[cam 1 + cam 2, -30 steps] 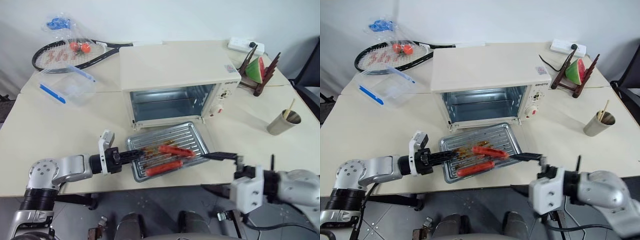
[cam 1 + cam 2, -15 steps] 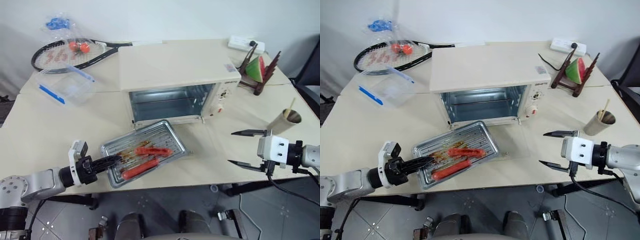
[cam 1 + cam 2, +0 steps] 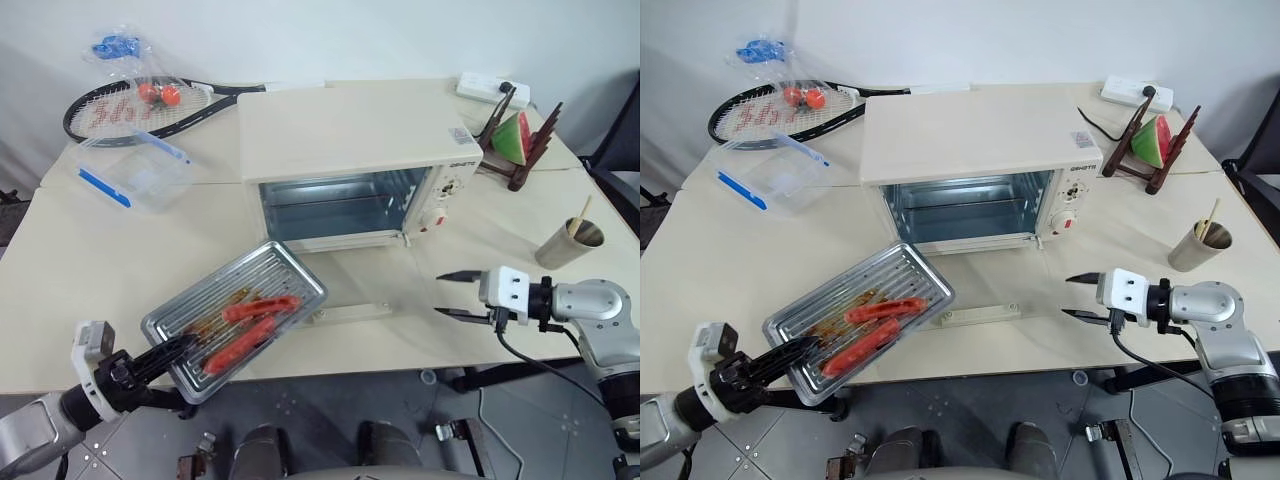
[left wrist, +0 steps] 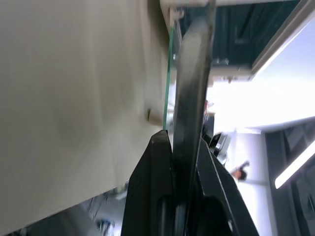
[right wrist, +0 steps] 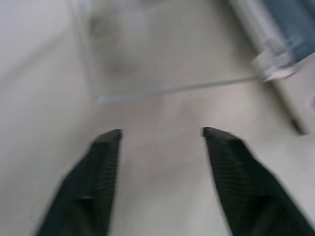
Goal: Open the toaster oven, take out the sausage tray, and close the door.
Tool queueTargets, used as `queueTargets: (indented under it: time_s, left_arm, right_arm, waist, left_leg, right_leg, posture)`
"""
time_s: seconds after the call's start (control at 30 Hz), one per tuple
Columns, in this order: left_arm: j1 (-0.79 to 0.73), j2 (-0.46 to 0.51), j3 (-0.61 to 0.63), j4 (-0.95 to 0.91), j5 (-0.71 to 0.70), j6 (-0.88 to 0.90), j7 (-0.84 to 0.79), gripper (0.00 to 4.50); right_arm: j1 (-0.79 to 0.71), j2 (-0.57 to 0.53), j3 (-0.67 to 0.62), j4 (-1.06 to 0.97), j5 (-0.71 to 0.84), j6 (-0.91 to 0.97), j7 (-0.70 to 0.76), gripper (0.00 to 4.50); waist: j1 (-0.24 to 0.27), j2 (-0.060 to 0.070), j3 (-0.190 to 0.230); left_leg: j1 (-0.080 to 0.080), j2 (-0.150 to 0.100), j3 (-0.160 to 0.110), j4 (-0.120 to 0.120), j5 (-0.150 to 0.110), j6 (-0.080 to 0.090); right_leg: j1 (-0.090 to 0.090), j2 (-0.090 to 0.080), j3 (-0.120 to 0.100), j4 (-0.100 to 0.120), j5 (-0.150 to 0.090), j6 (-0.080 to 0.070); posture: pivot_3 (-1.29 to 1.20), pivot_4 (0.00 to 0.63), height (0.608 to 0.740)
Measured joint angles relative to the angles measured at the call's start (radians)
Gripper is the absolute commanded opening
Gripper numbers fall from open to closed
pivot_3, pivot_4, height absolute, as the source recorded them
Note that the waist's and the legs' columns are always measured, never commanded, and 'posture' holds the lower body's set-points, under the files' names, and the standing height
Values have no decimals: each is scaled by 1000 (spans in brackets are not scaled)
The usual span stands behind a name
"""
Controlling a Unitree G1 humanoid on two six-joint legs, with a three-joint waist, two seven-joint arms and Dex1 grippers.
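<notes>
The cream toaster oven (image 3: 350, 140) stands mid-table, its cavity bare. Its glass door (image 3: 362, 282) lies open and flat on the table, bar handle (image 3: 347, 313) toward me. The silver ribbed sausage tray (image 3: 235, 320) carries two red sausages and hangs tilted past the table's front edge at the left. My left gripper (image 3: 172, 352) is shut on the middle of the tray's left short side; the left wrist view shows its fingers (image 4: 156, 162) clamped on the tray's rim. To the right of the door, my right gripper (image 3: 441, 294) hovers open and holds nothing, and the door's glass edge (image 5: 172, 89) lies ahead of it.
A clear plastic box with blue clips (image 3: 135, 175) and a tennis racket (image 3: 130, 105) lie at the back left. A watermelon slice in a wooden stand (image 3: 512, 140) and a power strip (image 3: 485, 88) sit at the back right. A cup with a stick (image 3: 568, 243) stands right.
My left gripper has pulled the tray off the door, leftward and toward the table's front edge. My right gripper has swung down beside the door's right edge, and its fingers have narrowed.
</notes>
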Motion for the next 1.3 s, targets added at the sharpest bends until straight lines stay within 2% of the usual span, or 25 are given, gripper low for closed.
queueTargets:
  time_s: [0.13, 0.17, 0.43, 0.83, 1.1, 1.3]
  left_arm:
    - [70, -32, 45, -64, 0, -32, 0, 0]
    - [84, -39, 55, -77, 0, -36, 0, 0]
    - [242, -122, 104, -201, -1, -140, -3, 0]
    - [380, -201, 129, -269, -1, -239, -12, 0]
    - [382, -222, 194, -253, -1, -252, 8, 0]
    - [364, -223, 228, -207, -1, -237, 24, 0]
  right_arm:
    - [-41, 20, 15, 58, -16, -33, 6, 227]
    - [-45, 23, 21, 68, -18, -39, 7, 46]
    - [-124, 70, 40, 169, -42, -87, 15, 46]
    - [-143, 114, 45, 181, -47, -98, 34, 46]
    - [-105, 191, 65, 73, 27, -1, 64, 46]
    - [-99, 194, 56, -81, 102, 132, 57, 46]
  waist:
    - [-10, 0, 0]
    - [-11, 0, 0]
    - [-24, 0, 0]
    - [-24, -1, 0]
    - [-23, 0, 0]
    - [-23, 0, 0]
  left_leg:
    - [0, 0, 0, 0, 0, 0]
    - [0, 0, 0, 0, 0, 0]
    - [0, 0, -1, 0, 0, 0]
    - [0, 0, -2, 0, -1, 0]
    - [0, 0, -5, 0, -1, 0]
    - [0, 1, -6, 0, -2, 0]
  right_leg:
    - [0, 0, 0, 0, 0, 0]
    - [0, 0, 0, 0, 0, 0]
    - [0, 0, 0, -1, -1, -1]
    - [0, 0, 0, -4, -1, -2]
    - [0, 0, 0, -4, -1, -2]
    - [0, 0, 0, -4, -1, -3]
  posture:
    - [0, 150, 740]
    - [0, 150, 740]
    - [0, 150, 740]
    - [0, 150, 740]
    - [0, 150, 740]
    - [0, 150, 740]
